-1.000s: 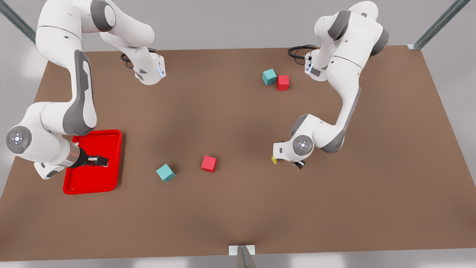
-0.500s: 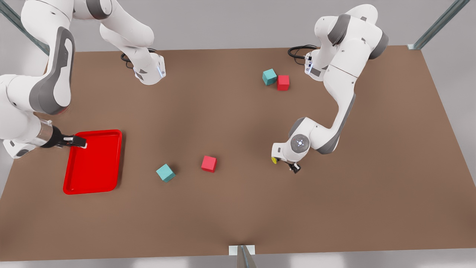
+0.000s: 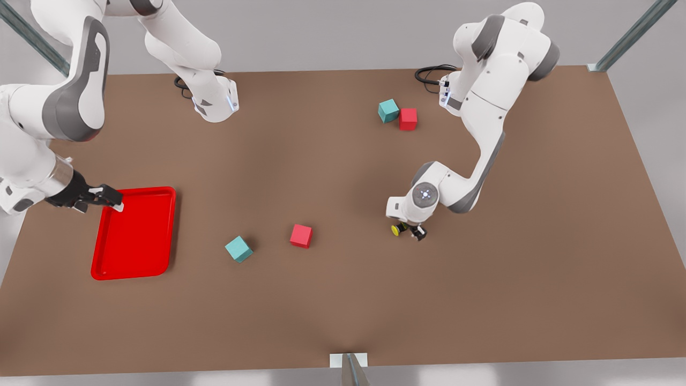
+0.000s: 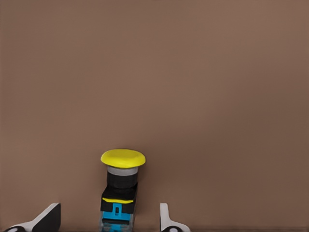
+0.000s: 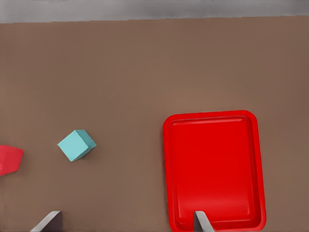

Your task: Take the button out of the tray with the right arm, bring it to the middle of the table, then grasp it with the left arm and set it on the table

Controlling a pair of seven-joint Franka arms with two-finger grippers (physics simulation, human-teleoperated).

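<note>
The button (image 4: 122, 188) is lying on its side on the table (image 3: 343, 300), right of centre in the front view, between the spread fingers of the left gripper (image 3: 410, 230); nothing is pinching it, so it looks released. The right gripper (image 3: 102, 199) is hovering open by the corner of the bare tray (image 3: 134, 236), well apart, waiting out of the way; teal cube (image 3: 238, 249) and red cube (image 3: 301, 236) are sitting between.

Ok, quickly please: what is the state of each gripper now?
Left gripper: open, fingers apart on both sides of the button, not clamping it.
Right gripper: open, holding nothing, at the tray rim.
</note>
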